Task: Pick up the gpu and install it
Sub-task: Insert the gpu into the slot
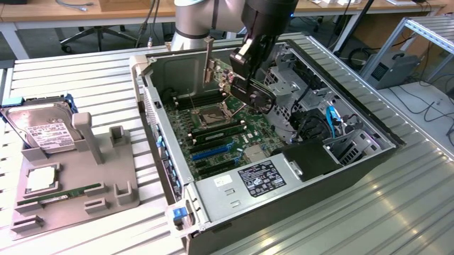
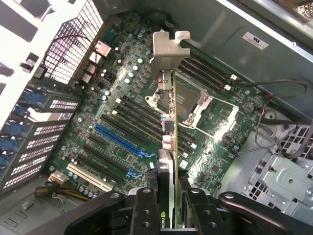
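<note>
My gripper hangs inside the open computer case, above the motherboard, and is shut on the gpu. In the wrist view the gpu appears edge-on between the fingers, with its silver end bracket pointing away from the gripper. The card hovers clear of the motherboard, over the processor socket and to one side of the blue expansion slot. In the exterior view the bracket stands upright toward the case's back wall.
A grey fixture plate lies at the exterior view's left with a hard drive, a memory stick and a small square chip. The power supply, drive cage and cables crowd the case.
</note>
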Tool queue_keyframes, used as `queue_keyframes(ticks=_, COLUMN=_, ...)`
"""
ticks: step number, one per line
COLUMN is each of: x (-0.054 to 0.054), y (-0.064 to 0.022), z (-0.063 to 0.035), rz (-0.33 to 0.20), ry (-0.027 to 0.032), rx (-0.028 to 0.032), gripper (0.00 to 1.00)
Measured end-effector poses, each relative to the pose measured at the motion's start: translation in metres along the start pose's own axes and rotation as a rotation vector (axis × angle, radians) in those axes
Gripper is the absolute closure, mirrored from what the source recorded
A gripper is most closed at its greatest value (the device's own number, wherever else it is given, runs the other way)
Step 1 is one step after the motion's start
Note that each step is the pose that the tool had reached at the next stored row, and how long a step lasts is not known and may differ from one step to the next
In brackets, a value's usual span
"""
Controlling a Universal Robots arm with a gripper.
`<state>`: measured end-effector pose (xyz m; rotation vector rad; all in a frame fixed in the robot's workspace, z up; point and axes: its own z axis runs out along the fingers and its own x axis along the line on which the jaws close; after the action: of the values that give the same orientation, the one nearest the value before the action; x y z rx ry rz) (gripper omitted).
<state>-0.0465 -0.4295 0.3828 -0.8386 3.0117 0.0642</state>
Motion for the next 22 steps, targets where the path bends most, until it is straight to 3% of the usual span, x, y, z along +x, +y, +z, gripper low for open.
queue_keyframes(ticks=22, x=-0.0002, y=-0.0001, z=0.0, rz=-0.013, ry=0.0006, rx=0.0, gripper=0.73)
